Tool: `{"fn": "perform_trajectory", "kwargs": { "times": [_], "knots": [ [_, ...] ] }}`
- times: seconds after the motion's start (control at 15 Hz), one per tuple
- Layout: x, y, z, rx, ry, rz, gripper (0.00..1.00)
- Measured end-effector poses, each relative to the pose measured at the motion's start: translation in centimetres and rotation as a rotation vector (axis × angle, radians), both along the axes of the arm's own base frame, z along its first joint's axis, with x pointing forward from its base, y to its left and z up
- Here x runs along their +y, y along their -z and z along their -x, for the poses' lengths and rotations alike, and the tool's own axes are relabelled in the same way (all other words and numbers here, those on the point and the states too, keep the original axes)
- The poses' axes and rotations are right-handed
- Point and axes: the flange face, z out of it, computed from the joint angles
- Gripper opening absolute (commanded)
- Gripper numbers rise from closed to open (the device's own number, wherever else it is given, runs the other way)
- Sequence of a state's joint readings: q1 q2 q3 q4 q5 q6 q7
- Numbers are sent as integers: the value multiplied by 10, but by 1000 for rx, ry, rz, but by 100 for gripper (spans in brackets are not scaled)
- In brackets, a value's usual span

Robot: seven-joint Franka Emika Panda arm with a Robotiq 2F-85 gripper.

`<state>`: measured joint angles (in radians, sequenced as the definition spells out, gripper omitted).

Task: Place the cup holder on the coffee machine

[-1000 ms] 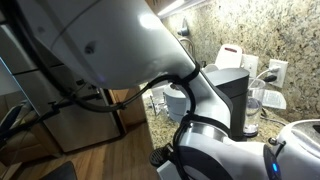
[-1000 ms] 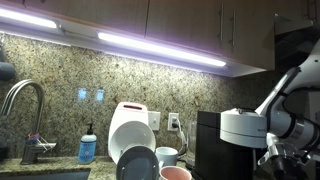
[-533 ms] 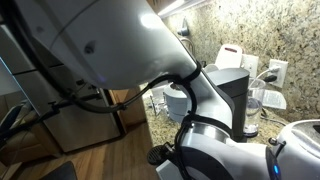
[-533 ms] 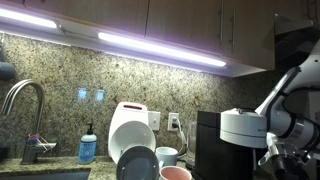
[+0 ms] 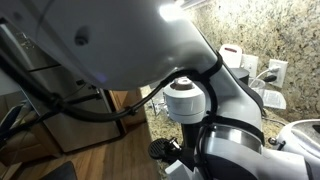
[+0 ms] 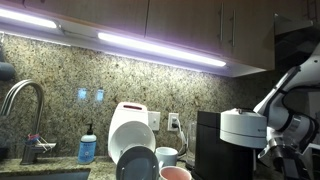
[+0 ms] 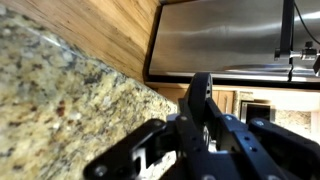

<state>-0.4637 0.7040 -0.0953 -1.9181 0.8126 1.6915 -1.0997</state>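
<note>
The jaws of the black gripper [image 7: 198, 120] are sitting pressed almost together in the wrist view. They are pinching the small, round, black cup holder [image 7: 201, 90], a thin dark disc that is showing only its rim in that view; its grille face is showing in an exterior view. The disc is standing on edge, its long line running from the fingertips up toward 12 o'clock and its flat faces turning toward 3 and 9 o'clock. Outward from it, the speckled brown granite countertop [image 7: 50, 90] is filling the 8 to 9 o'clock side, the pale wooden floor [image 7: 112, 30] is lying at 11 o'clock, and a brushed stainless-steel appliance front [image 7: 225, 35] is spreading across 1 o'clock. The tall, black, boxy coffee machine [image 6: 243, 126] with its round silver-grey head is not appearing in the wrist view, so the wrist camera seems to be pointing away from it. In an exterior view the white and black robot arm [image 6: 290, 100] is reaching down at the right edge, its wrist end hanging just beside the machine at about 4 o'clock from the head. From the held disc, then, the machine is lying near, toward 9 to 10 o'clock in that view. The machine's base is cut off at the frame's lower edge. The coming move probably calls for turning the disc level and bringing it in toward that hidden base.
</note>
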Motion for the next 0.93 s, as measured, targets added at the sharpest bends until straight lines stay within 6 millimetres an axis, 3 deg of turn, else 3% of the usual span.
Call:
{"fn": "perform_trajectory", "kwargs": {
  "times": [0.6, 0.93],
  "knots": [
    [-6, 15, -13, -14, 54, -19, 5],
    [-12, 15, -10, -6, 53, -25, 5]
  ]
}}
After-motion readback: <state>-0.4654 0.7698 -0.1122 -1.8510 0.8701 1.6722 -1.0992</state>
